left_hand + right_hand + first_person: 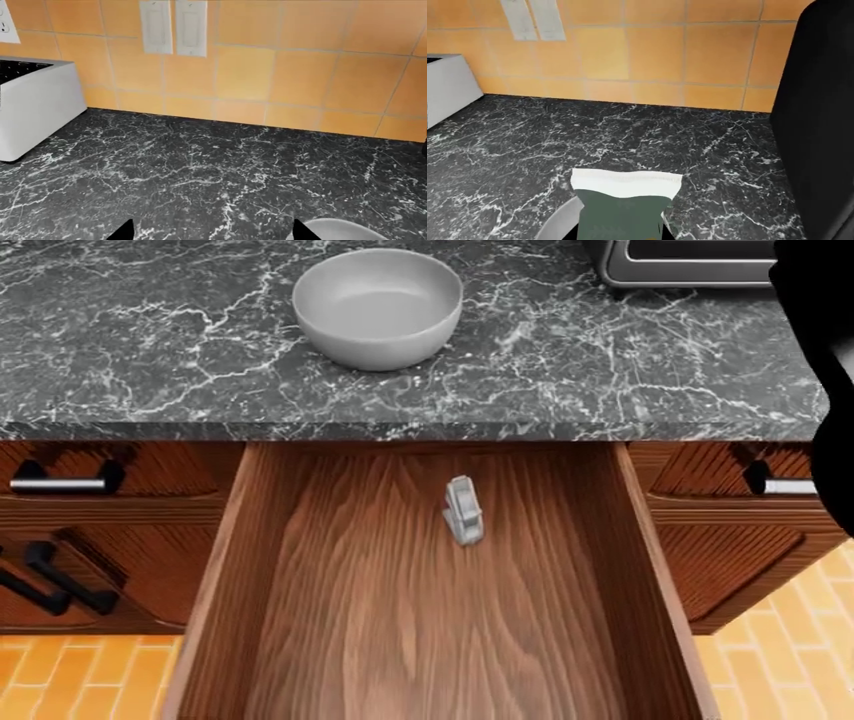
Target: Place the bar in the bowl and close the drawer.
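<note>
The light-grey bowl stands on the black marble counter, and nothing shows inside it in the head view. The wide wooden drawer is pulled open below the counter. In the head view a small silvery bar lies on the drawer floor, and no gripper shows there. In the right wrist view my right gripper is shut on a grey-green, white-ended bar packet, just beside the bowl's rim. My left gripper is open and empty over the counter, with the bowl's rim by one fingertip.
A white, black-topped appliance stands by the tiled wall, left of the wall switches. A toaster oven stands at the back right. A tall black shape fills the right side. Closed ribbed drawers with bar handles flank the open one.
</note>
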{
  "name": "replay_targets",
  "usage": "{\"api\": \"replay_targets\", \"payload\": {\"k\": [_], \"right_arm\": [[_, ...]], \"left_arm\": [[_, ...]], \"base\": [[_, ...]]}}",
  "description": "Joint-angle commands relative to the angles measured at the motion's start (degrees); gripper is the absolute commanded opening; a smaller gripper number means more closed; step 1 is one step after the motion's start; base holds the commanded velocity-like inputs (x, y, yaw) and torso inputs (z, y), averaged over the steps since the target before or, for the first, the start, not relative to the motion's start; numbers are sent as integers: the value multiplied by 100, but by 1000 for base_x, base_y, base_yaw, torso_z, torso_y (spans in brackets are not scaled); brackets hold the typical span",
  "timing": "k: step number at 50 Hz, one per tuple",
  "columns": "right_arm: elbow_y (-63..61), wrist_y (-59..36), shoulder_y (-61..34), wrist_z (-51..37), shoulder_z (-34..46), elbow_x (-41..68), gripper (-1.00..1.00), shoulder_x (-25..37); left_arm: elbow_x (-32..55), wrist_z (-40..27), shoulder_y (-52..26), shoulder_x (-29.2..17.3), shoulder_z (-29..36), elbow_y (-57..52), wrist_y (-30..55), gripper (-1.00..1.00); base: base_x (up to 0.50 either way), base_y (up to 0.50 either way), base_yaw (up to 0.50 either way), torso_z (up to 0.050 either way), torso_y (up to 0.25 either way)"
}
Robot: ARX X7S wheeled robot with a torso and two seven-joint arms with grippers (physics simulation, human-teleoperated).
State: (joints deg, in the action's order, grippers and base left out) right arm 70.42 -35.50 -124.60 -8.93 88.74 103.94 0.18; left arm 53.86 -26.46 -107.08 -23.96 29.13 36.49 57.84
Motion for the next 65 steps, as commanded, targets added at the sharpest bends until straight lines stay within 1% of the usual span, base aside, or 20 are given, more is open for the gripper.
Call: {"api": "replay_targets", "payload": {"k": [1,6,12,17,21,29,43,54,65], "right_arm": [[-76,1234,44,-457,23,311,-100,-16],[-231,1335,78,-471,215,362,-100,-17],[-293,1335,-67,-401,263,507,-100,-17],[-349,1350,-138,-80,219,744,-100,-17],[-402,1239,-173,213,274,972,-100,-17],[-658,1212,-294,310,375,1283,-100,-17],[-661,1286,-642,211,420,1439,-100,-17],[-740,1435,-762,-155,436,1181,-100,-17],[-783,1404,-858,-177,377,1099,-100,-17]], "left_arm": [[-90,38,-131,30,64,125,-39,100],[-135,81,-151,23,96,187,-80,100],[-177,119,-176,28,128,262,-110,100],[-170,99,-249,17,113,278,-71,100],[-178,114,-340,-8,103,344,-52,100],[-219,150,-458,-41,114,428,-63,100],[-249,65,-535,-55,126,374,-16,100],[-266,-13,-605,-54,113,349,0,100],[-266,-28,-627,-110,139,237,77,100]], "base": [[0,0,0,0,-250],[-2,0,0,0,-250],[0,0,0,0,-250],[-2,0,0,0,-230],[0,0,0,0,-7],[0,0,0,0,0],[0,0,0,0,0],[0,0,0,0,0],[0,0,0,0,-241]]}}
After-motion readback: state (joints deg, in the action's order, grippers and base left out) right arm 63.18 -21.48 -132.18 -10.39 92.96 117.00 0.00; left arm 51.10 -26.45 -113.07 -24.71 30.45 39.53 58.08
